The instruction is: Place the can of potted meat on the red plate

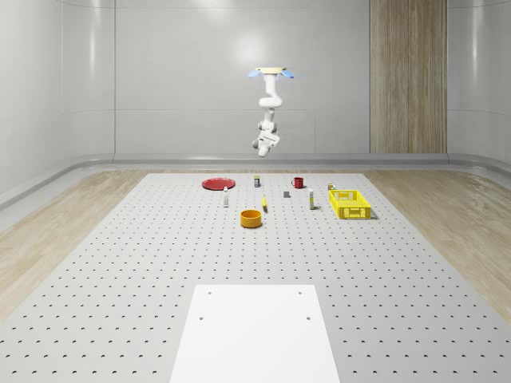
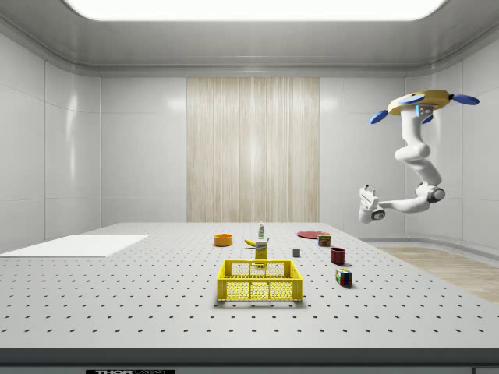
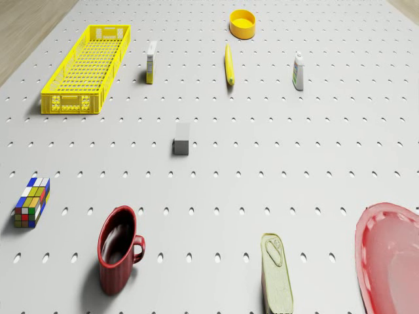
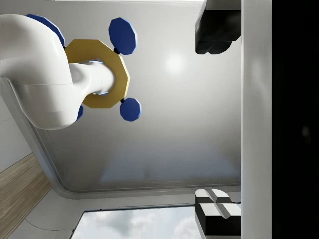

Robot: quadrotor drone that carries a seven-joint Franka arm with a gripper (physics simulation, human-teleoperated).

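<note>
The potted meat can (image 3: 276,271) lies on the perforated table between the red mug (image 3: 118,248) and the red plate (image 3: 389,255), apart from both. In the whole-scene view the can (image 1: 257,181) sits near the table's far edge, just right of the plate (image 1: 217,183). The drone (image 1: 271,73) hovers high above that far edge. Its arm hangs folded, and the gripper (image 1: 259,146) is well above the can. In the wrist view the camera looks up at the drone body (image 4: 97,74). The gripper (image 4: 217,122) is open, its black fingertips (image 4: 214,32) far apart and holding nothing.
On the table stand a yellow crate (image 3: 86,68), a Rubik's cube (image 3: 31,201), a grey cube (image 3: 182,139), a small box (image 3: 151,62), a banana (image 3: 229,64), a bottle (image 3: 298,70) and a yellow bowl (image 3: 242,23). A white sheet (image 1: 254,331) covers the near end.
</note>
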